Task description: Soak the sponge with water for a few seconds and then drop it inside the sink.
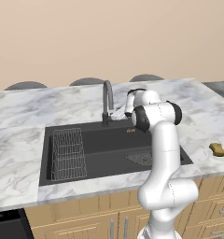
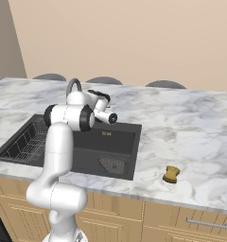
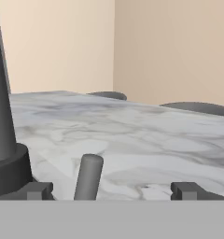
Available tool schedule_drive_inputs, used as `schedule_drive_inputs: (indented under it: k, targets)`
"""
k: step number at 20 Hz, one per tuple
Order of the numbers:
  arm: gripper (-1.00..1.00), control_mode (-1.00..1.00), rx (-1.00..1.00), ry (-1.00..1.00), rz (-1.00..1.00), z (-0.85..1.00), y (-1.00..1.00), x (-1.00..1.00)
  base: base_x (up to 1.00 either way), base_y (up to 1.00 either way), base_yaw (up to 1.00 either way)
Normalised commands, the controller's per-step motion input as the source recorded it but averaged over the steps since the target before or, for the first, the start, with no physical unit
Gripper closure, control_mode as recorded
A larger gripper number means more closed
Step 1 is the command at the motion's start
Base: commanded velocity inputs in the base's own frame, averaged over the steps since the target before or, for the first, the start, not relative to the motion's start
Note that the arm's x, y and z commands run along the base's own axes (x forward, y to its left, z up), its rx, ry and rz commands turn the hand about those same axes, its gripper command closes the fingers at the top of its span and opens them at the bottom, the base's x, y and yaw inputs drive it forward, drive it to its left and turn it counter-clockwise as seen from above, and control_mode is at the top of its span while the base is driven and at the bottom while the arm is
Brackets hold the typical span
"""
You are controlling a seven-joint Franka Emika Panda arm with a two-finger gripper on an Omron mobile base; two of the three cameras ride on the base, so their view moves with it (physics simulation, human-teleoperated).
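The sponge (image 1: 218, 149) (image 2: 171, 174), a small mustard-brown block, lies on the marble counter to the right of the sink, far from the hand. The black sink (image 1: 109, 144) (image 2: 116, 140) has a wire rack (image 1: 67, 154) on its left and a grey mesh drain (image 1: 141, 158) (image 2: 113, 165). My gripper (image 1: 115, 112) (image 3: 114, 190) is behind the basin at the foot of the dark faucet (image 1: 107, 100) (image 2: 74, 86). It is open, its fingertips (image 3: 39, 190) set wide on either side of the faucet's grey lever (image 3: 88, 177). The water is out of view.
Marble countertop (image 1: 20, 154) surrounds the basin, with a wide stretch to the right of the sink (image 2: 191, 127). Dark chair backs (image 1: 88, 81) rise behind the far edge. Wooden cabinet drawers (image 2: 200, 222) run below the front edge.
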Motion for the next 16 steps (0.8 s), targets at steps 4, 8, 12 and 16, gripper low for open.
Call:
schedule_drive_inputs:
  k: [4,8,12,16]
  targets:
    - [-1.00,-1.00,0.00,0.00,-0.01,-0.24,0.00,0.35,0.00,0.00,0.00]
    - [-1.00,-1.00,0.00,0.01,-0.09,-0.28,-0.05,0.15,0.00,0.00,0.00]
    - [-1.00,-1.00,0.00,0.07,-0.16,-0.38,-0.04,0.00,0.00,0.00,0.00]
    - [-1.00,-1.00,0.00,0.10,-0.16,-0.51,-0.17,0.00,0.00,0.00,0.00]
